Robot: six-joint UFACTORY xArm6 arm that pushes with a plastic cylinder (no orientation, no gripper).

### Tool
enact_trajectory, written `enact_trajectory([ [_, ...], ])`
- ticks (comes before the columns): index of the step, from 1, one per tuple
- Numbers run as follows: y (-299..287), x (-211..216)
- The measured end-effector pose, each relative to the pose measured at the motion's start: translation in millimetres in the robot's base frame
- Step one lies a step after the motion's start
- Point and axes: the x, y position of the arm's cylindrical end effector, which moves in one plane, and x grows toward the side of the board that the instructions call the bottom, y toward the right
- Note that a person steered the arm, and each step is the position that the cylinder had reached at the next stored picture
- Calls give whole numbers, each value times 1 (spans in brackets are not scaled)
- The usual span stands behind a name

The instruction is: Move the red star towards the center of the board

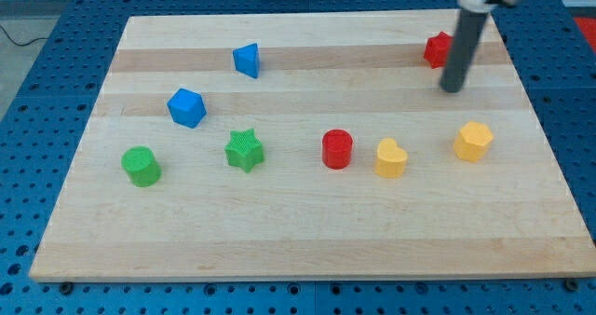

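Note:
The red star (436,50) lies near the view's top right corner of the wooden board (307,231), partly hidden behind my dark rod. My tip (452,89) rests on the board just below and to the right of the red star, close to it; contact cannot be made out.
A blue triangular block (247,60) and a blue cube-like block (186,107) sit at the upper left. A green cylinder (141,166), a green star (245,151), a red cylinder (337,149), a yellow heart (391,157) and a yellow hexagon (473,141) lie across the middle row.

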Motion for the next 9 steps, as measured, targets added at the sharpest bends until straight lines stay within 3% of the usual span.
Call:
enact_trajectory([
  [1,51,-26],
  [2,59,-49],
  [4,-65,-95],
  [5,-130,-96],
  [7,-32,-115],
  [8,-28,-93],
  [9,-82,-92],
])
